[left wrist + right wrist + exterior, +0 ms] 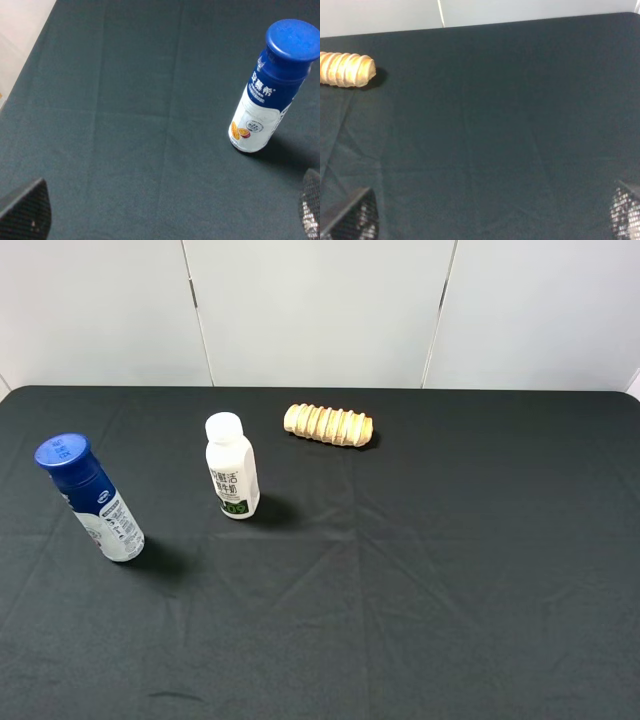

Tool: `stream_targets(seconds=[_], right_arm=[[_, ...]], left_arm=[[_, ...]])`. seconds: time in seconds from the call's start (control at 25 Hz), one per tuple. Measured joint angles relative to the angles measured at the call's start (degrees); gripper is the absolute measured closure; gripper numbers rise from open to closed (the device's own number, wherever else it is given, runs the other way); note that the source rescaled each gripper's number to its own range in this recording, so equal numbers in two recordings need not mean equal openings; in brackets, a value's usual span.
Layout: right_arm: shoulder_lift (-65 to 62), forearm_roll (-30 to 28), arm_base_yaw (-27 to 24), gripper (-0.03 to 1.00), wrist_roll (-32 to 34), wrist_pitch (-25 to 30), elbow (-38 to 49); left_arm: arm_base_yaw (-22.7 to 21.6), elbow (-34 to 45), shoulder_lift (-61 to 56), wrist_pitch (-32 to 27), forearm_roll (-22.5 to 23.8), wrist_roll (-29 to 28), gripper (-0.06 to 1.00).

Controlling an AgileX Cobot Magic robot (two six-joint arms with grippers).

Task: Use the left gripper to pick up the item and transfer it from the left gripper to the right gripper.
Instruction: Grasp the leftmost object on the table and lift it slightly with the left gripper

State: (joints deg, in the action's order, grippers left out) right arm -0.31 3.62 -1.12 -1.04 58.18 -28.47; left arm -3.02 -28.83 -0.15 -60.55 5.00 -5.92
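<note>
The item, a tall bottle (95, 502) with a blue cap and white lower body, stands upright at the table's left. It also shows in the left wrist view (267, 90). My left gripper (167, 215) is open and empty, its fingertips (25, 212) wide apart, with the bottle ahead of it and to one side, not between the fingers. My right gripper (487, 215) is open and empty over bare cloth, its fingertips (352, 217) wide apart. Neither arm shows in the exterior high view.
A shorter white-capped white bottle (232, 468) with green print stands right of the item. A ridged tan bread roll (328, 425) lies near the back edge and shows in the right wrist view (346, 69). The dark tablecloth (450, 560) is creased.
</note>
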Motion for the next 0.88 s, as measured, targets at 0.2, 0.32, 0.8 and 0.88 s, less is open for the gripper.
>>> stream_targets(seconds=[0.2,0.32,0.8,0.88], right_arm=[[0.0,0.0,0.0,-0.03,0.0,0.0,0.0],[0.0,0.0,0.0,-0.03,0.0,0.0,0.0],[0.0,0.0,0.0,-0.03,0.0,0.0,0.0],[0.0,0.0,0.0,-0.03,0.0,0.0,0.0]], left_arm=[[0.0,0.0,0.0,0.0,0.0,0.0,-0.06],[0.0,0.0,0.0,0.0,0.0,0.0,-0.06],[0.0,0.0,0.0,0.0,0.0,0.0,-0.06],[0.0,0.0,0.0,0.0,0.0,0.0,-0.06]])
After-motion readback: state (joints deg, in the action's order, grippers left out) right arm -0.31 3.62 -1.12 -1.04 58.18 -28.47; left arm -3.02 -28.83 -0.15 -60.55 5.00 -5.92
